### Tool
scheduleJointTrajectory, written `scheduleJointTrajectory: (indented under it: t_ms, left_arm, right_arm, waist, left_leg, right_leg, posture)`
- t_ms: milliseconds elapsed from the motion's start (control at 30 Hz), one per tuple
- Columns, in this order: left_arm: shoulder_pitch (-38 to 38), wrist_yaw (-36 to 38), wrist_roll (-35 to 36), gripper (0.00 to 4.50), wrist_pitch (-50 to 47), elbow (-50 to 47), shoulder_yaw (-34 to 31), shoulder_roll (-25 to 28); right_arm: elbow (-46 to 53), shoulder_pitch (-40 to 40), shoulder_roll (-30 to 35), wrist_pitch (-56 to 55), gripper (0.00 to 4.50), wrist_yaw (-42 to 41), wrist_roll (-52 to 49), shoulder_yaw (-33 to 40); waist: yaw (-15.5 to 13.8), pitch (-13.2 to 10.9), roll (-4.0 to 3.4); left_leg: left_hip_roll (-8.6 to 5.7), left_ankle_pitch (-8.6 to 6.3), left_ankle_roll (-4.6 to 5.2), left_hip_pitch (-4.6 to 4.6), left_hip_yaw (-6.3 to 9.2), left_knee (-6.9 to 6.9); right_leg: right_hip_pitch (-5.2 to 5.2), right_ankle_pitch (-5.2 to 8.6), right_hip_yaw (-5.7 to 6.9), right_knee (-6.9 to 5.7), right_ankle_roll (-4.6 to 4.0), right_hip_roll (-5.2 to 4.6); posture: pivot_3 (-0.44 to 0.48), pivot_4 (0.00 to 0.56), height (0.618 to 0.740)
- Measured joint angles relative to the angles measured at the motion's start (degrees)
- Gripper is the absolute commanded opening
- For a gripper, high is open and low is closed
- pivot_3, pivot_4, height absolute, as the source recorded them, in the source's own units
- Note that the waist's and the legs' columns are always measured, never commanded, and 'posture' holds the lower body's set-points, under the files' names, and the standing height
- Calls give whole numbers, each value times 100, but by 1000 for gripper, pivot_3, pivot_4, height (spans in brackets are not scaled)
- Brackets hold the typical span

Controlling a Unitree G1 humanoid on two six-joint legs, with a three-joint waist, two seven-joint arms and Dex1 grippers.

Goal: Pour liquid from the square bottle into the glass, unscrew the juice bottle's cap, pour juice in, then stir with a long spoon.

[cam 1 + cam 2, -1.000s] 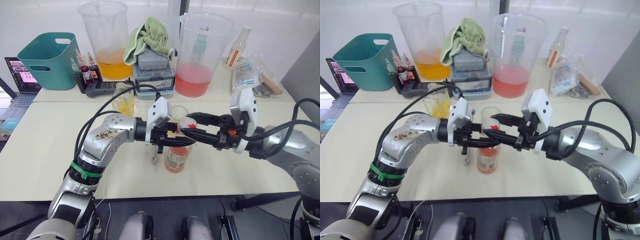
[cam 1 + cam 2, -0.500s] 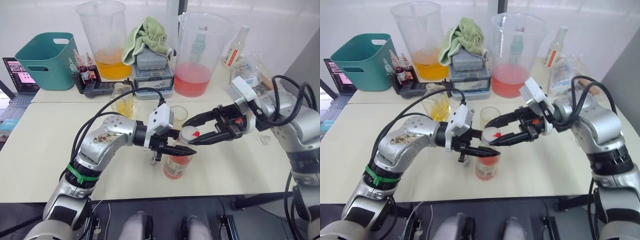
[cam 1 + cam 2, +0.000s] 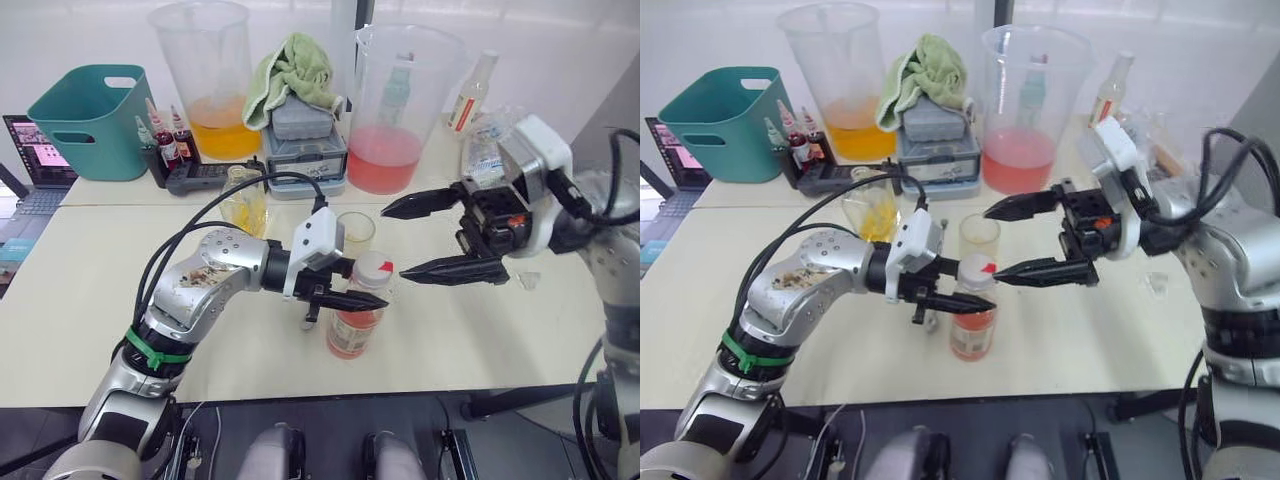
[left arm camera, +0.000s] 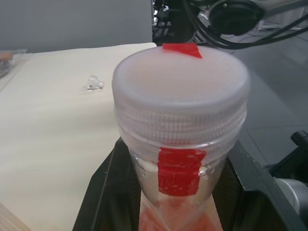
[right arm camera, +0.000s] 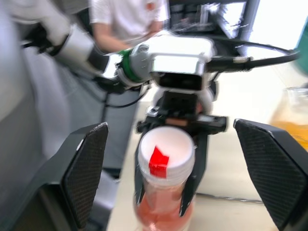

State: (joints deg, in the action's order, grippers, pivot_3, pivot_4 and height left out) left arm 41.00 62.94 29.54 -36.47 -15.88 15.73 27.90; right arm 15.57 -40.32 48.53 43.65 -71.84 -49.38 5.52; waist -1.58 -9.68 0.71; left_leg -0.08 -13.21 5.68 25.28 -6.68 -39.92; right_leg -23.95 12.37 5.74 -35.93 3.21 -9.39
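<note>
Holding the juice bottle [image 3: 356,318] by its neck, your left claw [image 3: 352,298] is clamped just under the white cap [image 3: 374,269]; the left wrist view shows a black finger [image 4: 103,192] pressed against each side of the bottle below the threads. This grip appears intended to stop the bottle from turning while the cap is worked, and it leaves the cap fully exposed from above. The bottle stands upright on the table [image 3: 90,290] with red juice in its lower part, and the cap is seated on it.

Just behind the left claw stands the glass with a little yellowish liquid in it, close enough for a short pour once the cap is off. A spoon [image 3: 309,315] lies partly hidden under the left claw, within easy reach for the stirring step.

Your right claw [image 3: 436,236] hangs to the right of the cap and above it, its two fingers spread wide apart and holding nothing. The right wrist view looks straight at the cap between those fingers, so the claw is lined up but not engaged. Judge the unscrewing step as unfinished: bring the right claw back over the cap, close on its ribbed rim, and turn again.
</note>
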Motion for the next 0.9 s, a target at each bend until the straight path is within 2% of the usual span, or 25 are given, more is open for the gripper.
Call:
scheduleJointTrajectory:
  t_ms: [200,333,567,600,800,833,900]
  left_arm:
    - [-7,-227,-36,1470,-15,-9,0,-48]
    - [-35,-301,-21,1470,-87,-75,-4,-58]
    - [-127,-400,8,1470,-122,-89,-68,-171]
    - [-140,-411,8,1470,-122,-84,-89,-192]
    - [-151,-431,11,1470,-118,-18,-120,-222]
    - [-151,-426,12,1470,-116,-12,-121,-225]
    - [-151,-418,11,1470,-111,-5,-120,-227]
  right_arm:
    - [1084,719,-220,460,4437,1570,-450,608]
    - [1666,983,-351,700,4437,2333,-771,627]
    - [2050,1138,-491,871,4437,3241,-913,425]
    - [2046,1204,-489,872,3923,3311,-841,357]
    - [2007,1237,-437,872,1927,3351,-717,192]
    - [2004,1237,-435,870,1714,3339,-713,189]
    - [1988,1237,-435,827,1714,3271,-703,173]
  waist:
    - [-10,0,0]
    - [-11,0,0]
    - [-18,0,0]
    - [-24,0,0]
    - [-33,0,0]
    - [-35,0,0]
    - [-39,0,0]
  left_leg:
    - [1,4,-5,1,-4,-1]
    - [0,3,-3,1,-4,0]
    - [-1,3,-2,1,-4,0]
    - [-2,3,-1,1,-5,-1]
    - [0,2,0,1,-6,-1]
    - [0,2,0,1,-6,-1]
    - [0,2,1,1,-6,-1]
  right_leg:
    - [-3,0,-3,3,0,3]
    - [-4,0,-5,2,0,3]
    - [-2,0,-5,3,0,7]
    - [-2,0,-5,3,1,8]
    - [-3,0,-7,3,1,14]
    - [-2,0,-7,4,1,14]
    - [-2,0,-7,5,1,14]
  posture:
    - [0,150,739]
    - [0,150,739]
    - [0,150,739]
    - [0,150,739]
    - [0,150,739]
    - [0,150,739]
    - [0,150,739]
